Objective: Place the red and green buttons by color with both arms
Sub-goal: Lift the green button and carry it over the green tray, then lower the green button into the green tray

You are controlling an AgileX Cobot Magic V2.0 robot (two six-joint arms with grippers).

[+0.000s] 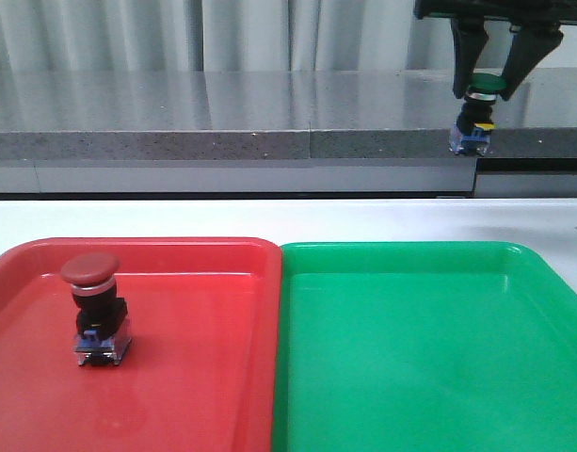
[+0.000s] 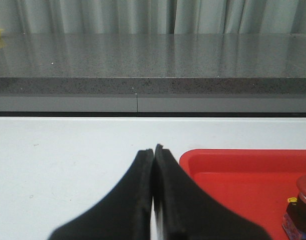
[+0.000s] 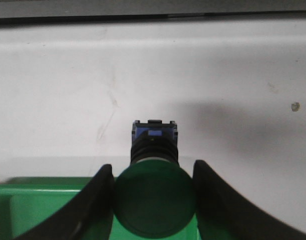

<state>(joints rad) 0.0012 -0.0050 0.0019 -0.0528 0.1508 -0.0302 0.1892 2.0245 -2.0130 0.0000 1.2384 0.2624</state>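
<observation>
The red button stands upright in the left part of the red tray; its edge also shows in the left wrist view. My left gripper is shut and empty, over the white table beside the red tray's far corner; it is out of the front view. My right gripper is shut on the green button by its cap and holds it high in the air beyond the green tray. In the right wrist view the green cap sits between the fingers.
The two trays sit side by side on the white table, red on the left, green on the right. A grey counter ledge runs along the back, with curtains behind it.
</observation>
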